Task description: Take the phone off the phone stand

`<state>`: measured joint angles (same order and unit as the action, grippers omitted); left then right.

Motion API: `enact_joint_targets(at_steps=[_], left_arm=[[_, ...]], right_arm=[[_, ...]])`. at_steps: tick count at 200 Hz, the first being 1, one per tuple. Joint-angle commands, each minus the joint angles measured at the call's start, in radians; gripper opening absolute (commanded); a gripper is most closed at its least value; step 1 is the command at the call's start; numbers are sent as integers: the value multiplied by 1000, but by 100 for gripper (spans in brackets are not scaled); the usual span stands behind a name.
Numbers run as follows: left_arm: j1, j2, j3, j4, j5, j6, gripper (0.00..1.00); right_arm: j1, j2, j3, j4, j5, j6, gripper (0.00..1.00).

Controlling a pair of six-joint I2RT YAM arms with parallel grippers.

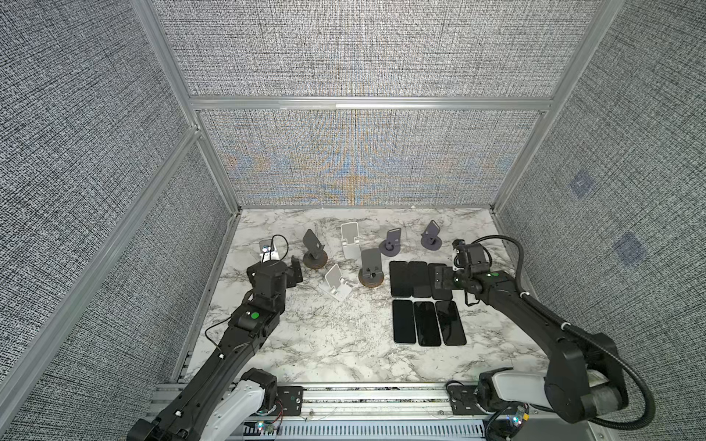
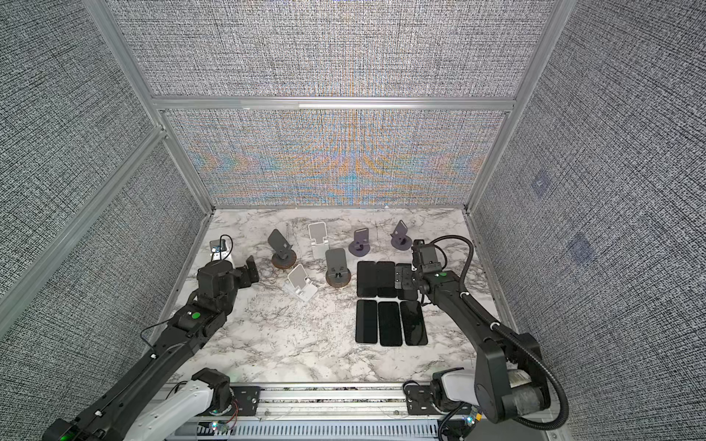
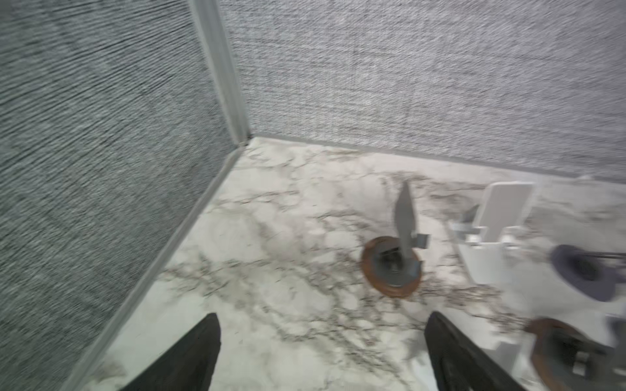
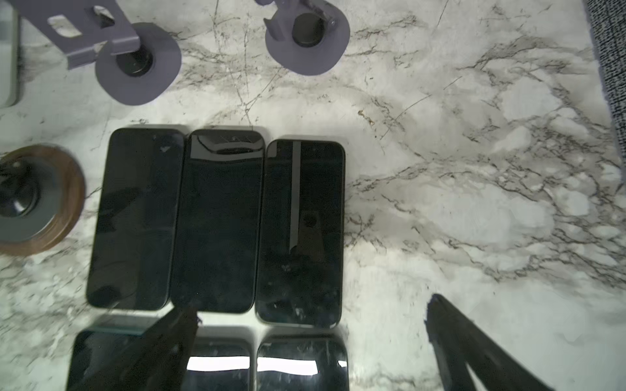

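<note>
From my console I count six black glossy slab phones [image 1: 400, 278], all lying flat on the marble-patterned tabletop [image 1: 324, 343] in two rows of three, packed side by side. None sits on a stand.

There are six stands, all empty:
- two grey stands on brown round bases [image 1: 370, 267]
- two white folding stands [image 1: 336, 282]
- two purple round-based stands [image 1: 391, 242]

The right fingers [image 4: 169, 345] are spread wide, holding nothing, just above the far row. I judge that pulling away low could drag a neighbouring phone askew. The left fingers [image 3: 196, 348] gape empty near a grey stand, and a careless swing could topple it.
</note>
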<state>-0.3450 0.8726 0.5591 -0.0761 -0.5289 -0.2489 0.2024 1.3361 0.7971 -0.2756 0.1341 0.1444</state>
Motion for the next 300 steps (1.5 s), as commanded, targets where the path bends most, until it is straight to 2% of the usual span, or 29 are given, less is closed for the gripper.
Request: enact_joint_targets(at_steps=[1, 12, 34, 72, 103, 124, 154, 180, 197, 213, 227, 245, 266, 300], left_arm=[[67, 3, -91, 182, -87, 38, 98], [106, 31, -126, 247, -69, 40, 98], [159, 118, -137, 324, -41, 62, 98], [194, 339, -124, 554, 11, 202, 98], [215, 511, -138, 779, 33, 228, 98], [220, 574, -112, 803, 16, 218, 98], [223, 623, -121, 866, 59, 235, 98], [230, 610, -162, 924, 69, 222, 98], [259, 605, -172, 925, 135, 205, 98], [283, 606, -175, 926, 210, 201, 98], [310, 615, -191, 941, 273, 167, 98], [312, 678, -227, 1095, 285, 209, 98], [312, 647, -208, 1005, 279, 186, 98], [311, 662, -222, 1056, 284, 197, 98]], right_arm=[[0, 30, -29, 207, 44, -71, 99], [-1, 33, -29, 218, 59, -89, 99], [0, 43, -106, 392, 94, -143, 99], [0, 107, -245, 778, 121, -245, 99], [-1, 183, -282, 937, 157, -281, 99], [-22, 178, -284, 927, 142, -259, 99], [-83, 172, -328, 992, 70, -202, 99], [-103, 168, -346, 1014, 33, -188, 99], [-122, 175, -370, 1054, 10, -168, 99], [-135, 216, -418, 1187, 0, -162, 99], [-134, 192, -400, 1107, 1, -158, 99], [-135, 213, -417, 1180, 0, -161, 99], [-136, 208, -416, 1167, 12, -154, 99], [-136, 206, -419, 1170, 16, -152, 99]])
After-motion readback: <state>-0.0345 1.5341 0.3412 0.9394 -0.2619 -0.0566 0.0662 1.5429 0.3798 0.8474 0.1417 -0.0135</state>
